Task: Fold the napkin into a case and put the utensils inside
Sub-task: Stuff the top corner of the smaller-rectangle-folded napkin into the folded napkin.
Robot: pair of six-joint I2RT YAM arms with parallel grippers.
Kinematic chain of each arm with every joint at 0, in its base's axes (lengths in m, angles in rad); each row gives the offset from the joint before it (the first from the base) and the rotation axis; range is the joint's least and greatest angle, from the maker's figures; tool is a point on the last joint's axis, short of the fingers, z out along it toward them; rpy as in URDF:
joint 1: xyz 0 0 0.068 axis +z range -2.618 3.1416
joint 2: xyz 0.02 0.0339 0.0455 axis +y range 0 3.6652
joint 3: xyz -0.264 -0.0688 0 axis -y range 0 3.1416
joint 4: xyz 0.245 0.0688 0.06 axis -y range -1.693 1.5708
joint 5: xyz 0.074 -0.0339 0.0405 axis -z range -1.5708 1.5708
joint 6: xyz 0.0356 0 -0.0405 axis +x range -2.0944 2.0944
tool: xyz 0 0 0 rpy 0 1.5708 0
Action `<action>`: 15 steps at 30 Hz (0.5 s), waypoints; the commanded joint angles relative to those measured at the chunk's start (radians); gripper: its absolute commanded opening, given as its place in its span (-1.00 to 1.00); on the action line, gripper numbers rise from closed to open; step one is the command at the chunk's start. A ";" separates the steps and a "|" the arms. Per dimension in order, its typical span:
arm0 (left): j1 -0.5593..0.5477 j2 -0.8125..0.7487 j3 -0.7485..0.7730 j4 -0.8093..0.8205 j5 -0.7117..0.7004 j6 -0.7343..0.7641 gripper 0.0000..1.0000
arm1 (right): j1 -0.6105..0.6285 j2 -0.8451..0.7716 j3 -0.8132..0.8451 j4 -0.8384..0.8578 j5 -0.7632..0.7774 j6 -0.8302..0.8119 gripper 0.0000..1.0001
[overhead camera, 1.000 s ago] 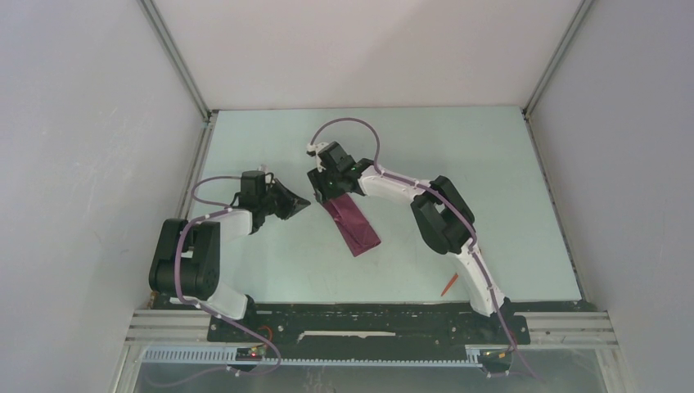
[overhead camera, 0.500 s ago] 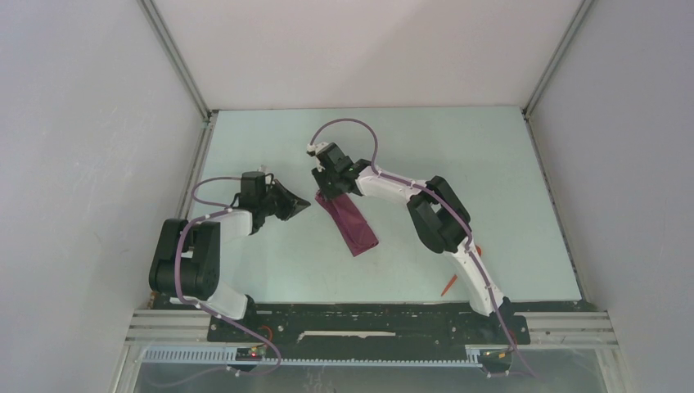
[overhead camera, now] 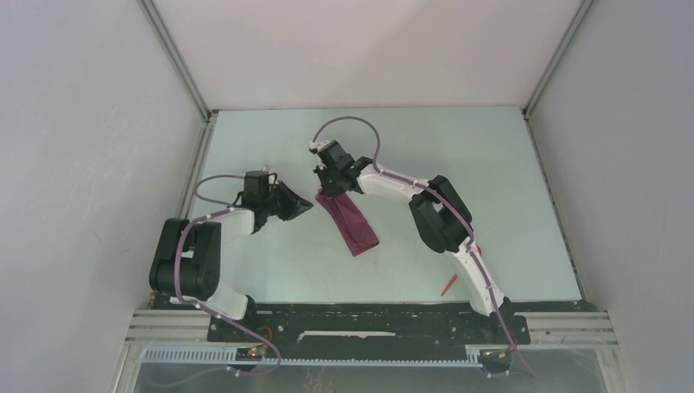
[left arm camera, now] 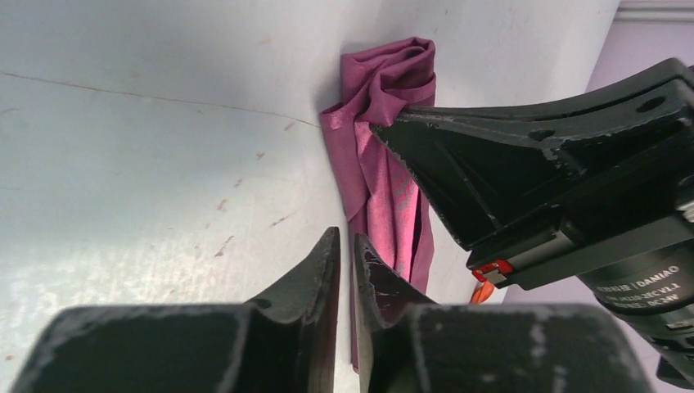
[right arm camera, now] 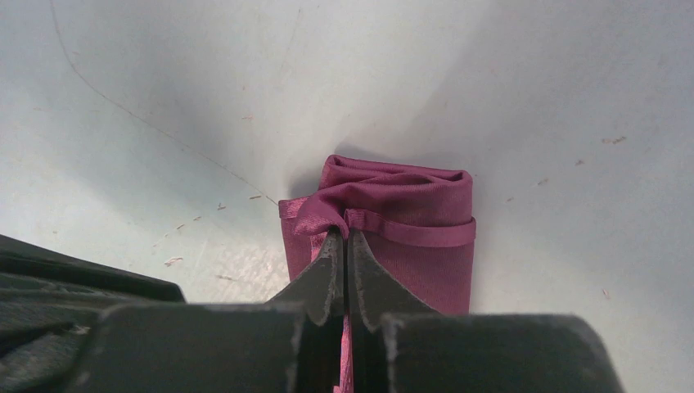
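Now the right jaws, which stood parted over the far end of the case (overhead camera: pixel 352 225) a second ago, have clenched on the hem of its top layer, as the right wrist view shows plainly. That reads as a grip to lift the flap and open the pouch's mouth (the folding itself looks done). The left jaws hover just beside the case on its left, parted by only a slit and grasping nothing. The case lies flat mid-surface (overhead camera: pixel 491 164), slanting from the right jaws toward the near edge. One orange-red utensil (overhead camera: pixel 447 286) lies at the near edge beside the right arm's base, well apart from the case; a second orange fleck behind that arm's elbow is too small to name. Open room lies far and right, while the left wall stands close to the left arm.
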 commanded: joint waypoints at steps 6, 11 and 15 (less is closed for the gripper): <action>-0.131 0.049 0.199 -0.153 -0.081 0.131 -0.42 | -0.053 -0.200 -0.144 0.077 -0.051 0.153 -1.00; -0.183 0.071 0.264 -0.232 -0.172 0.166 -0.53 | -0.075 -0.230 -0.200 0.099 -0.075 0.180 -1.00; -0.222 0.127 0.340 -0.307 -0.209 0.201 -0.61 | -0.084 -0.244 -0.223 0.109 -0.079 0.186 -1.00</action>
